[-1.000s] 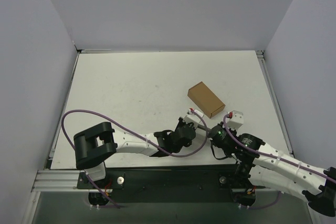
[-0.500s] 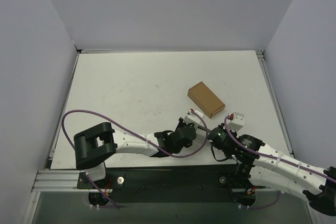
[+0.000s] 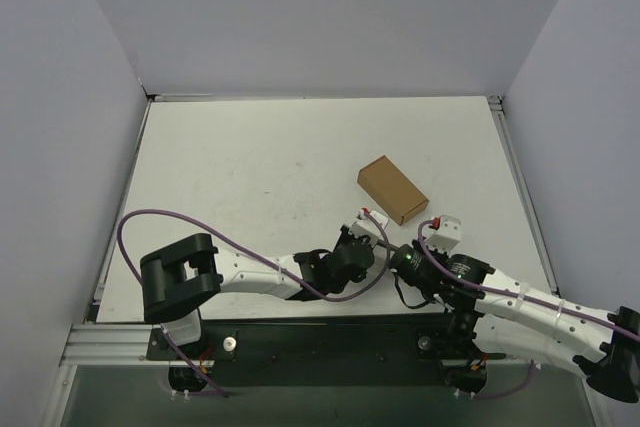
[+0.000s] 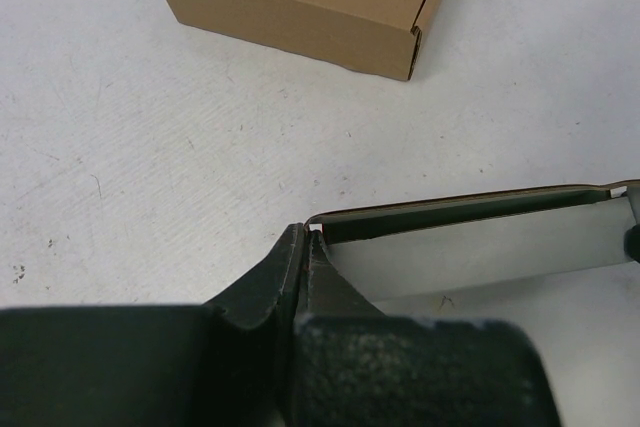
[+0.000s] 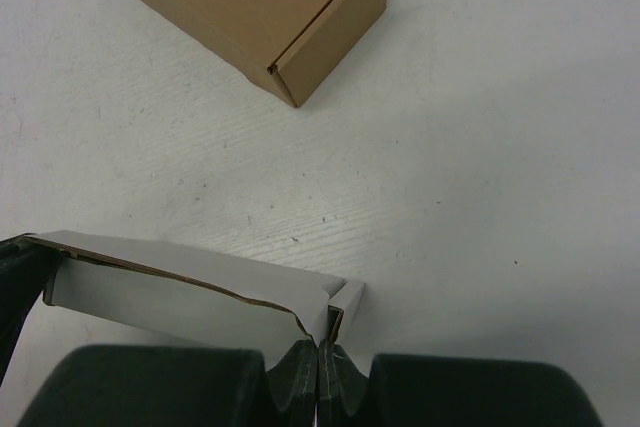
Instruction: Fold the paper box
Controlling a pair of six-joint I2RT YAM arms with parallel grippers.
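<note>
From above, both arms meet at the near right of the counter (image 3: 250, 167), just on the near side of the brown box (image 3: 392, 190); what they hold is too small to make out. The left wrist view shows the left end effector (image 4: 303, 239) pressed together on one corner of the paper box (image 4: 470, 242), a partly opened white sleeve stretching right. In the right wrist view, the right end effector (image 5: 318, 347) pinches the opposite corner beside a small loose flap (image 5: 349, 297). To fold well, I'd hold both pinches firm, bend along the creases evenly, and stay clear of the brown box.
</note>
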